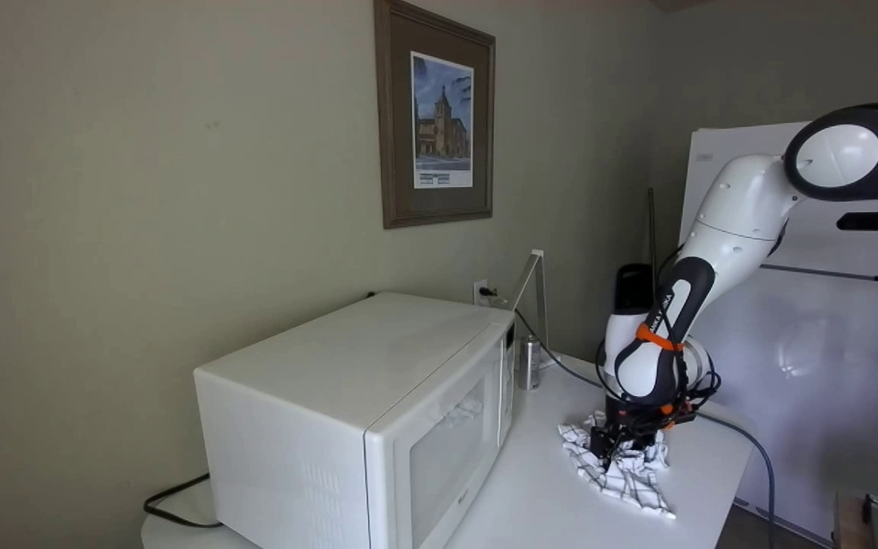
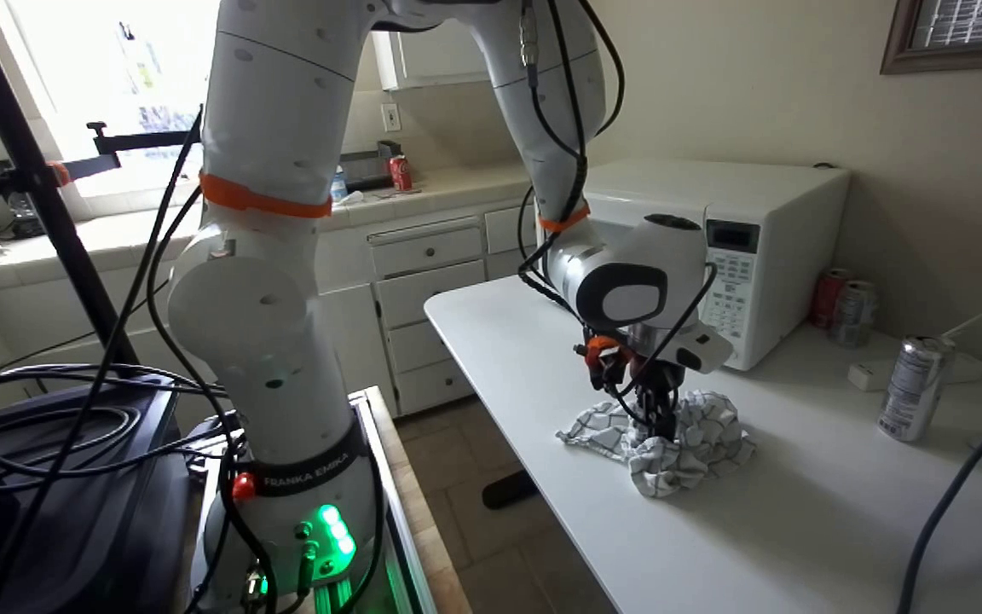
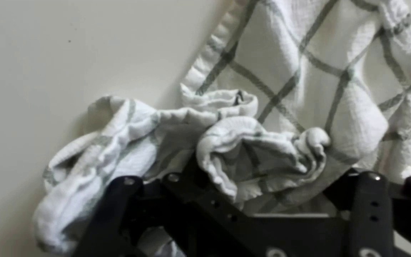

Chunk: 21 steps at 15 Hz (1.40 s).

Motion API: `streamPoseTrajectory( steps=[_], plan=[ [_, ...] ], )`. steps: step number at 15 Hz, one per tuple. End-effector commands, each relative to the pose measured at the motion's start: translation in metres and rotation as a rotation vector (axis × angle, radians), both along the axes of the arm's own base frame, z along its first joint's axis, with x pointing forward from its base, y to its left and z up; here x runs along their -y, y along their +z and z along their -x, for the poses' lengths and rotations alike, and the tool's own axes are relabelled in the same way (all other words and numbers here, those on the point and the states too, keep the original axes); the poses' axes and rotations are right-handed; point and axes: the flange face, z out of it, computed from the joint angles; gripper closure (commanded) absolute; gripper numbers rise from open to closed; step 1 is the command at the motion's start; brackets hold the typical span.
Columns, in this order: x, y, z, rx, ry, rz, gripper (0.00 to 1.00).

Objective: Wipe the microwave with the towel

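Note:
The white towel with dark grid lines (image 1: 629, 484) lies crumpled on the white table, in front of the microwave and apart from it. It also shows in an exterior view (image 2: 713, 431) and in the wrist view (image 3: 309, 67). The white microwave (image 1: 347, 358) stands against the wall with its door shut; its keypad side shows in an exterior view (image 2: 798, 247). My gripper (image 3: 264, 175) points down into the towel, with its fingers spread wide and loose folds between them. The fingertips are partly hidden in the cloth. The gripper also shows in both exterior views (image 1: 620, 448) (image 2: 660, 418).
A silver can (image 2: 913, 388) stands on the table (image 2: 806, 529) near a white block (image 2: 870, 373). A red can (image 2: 828, 297) and another silver can (image 2: 854, 314) stand beside the microwave. A thick cable (image 2: 938, 512) crosses the table. A white fridge (image 1: 812, 351) stands behind the arm.

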Motion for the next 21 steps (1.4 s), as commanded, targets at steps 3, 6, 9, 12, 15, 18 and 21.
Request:
streamPoseTrajectory(
  steps=[3,6,9,12,15,18,21],
  plan=[
    [-0.003,0.003,-0.006,-0.003,0.022,0.036,0.73],
    [-0.009,0.017,-0.006,0.015,0.045,0.056,0.95],
    [-0.019,0.039,-0.007,0.066,0.088,0.085,0.97],
    [-0.039,0.07,-0.003,0.115,0.152,0.064,0.97],
    [-0.075,0.111,0.007,0.198,0.243,-0.004,0.97],
    [-0.122,0.155,0.018,0.283,0.336,-0.1,0.97],
    [-0.147,0.197,0.02,0.426,0.43,-0.159,0.97]
  ],
)
